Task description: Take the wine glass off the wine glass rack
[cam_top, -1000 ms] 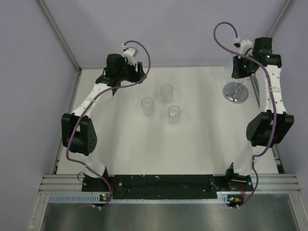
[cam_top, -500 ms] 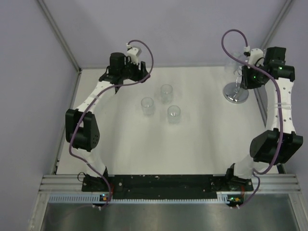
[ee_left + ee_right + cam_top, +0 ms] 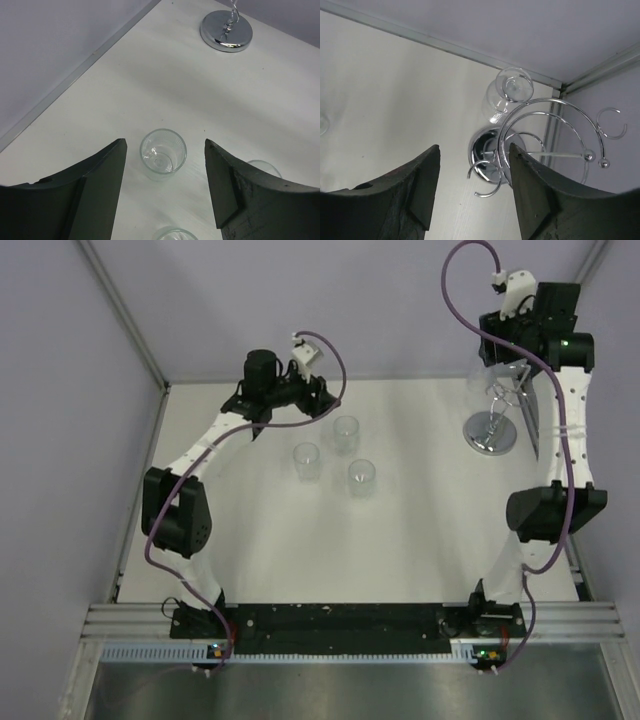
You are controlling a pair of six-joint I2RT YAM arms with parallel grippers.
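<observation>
Right gripper [image 3: 475,150]: fingers spread, nothing between them. A second ago it sat low against the rack with the fingers drawn close; now it has let go and lifted above the wire loops.
Wine glass [image 3: 506,95]: hanging upside down from a loop on the far side of the rack, foot uppermost, bowl below. It has not come away with the gripper.
Rack [image 3: 489,432]: upright on its round shiny base in the far right corner of the table [image 3: 420,540], post and loops under the right wrist.
Left gripper [image 3: 165,144]: fingers spread, holding nothing. It has swung a little to the right and now hovers above the small glasses.
Small glasses [image 3: 346,430]: three, standing upright in a loose cluster at mid-table, well apart from the rack. One shows between the left fingers in the wrist view, but lower down and untouched.
Meaning for the task: the grip looks to have been given up without the glass, so the removal is not yet done. I judge that a fresh approach on the stem is needed.
</observation>
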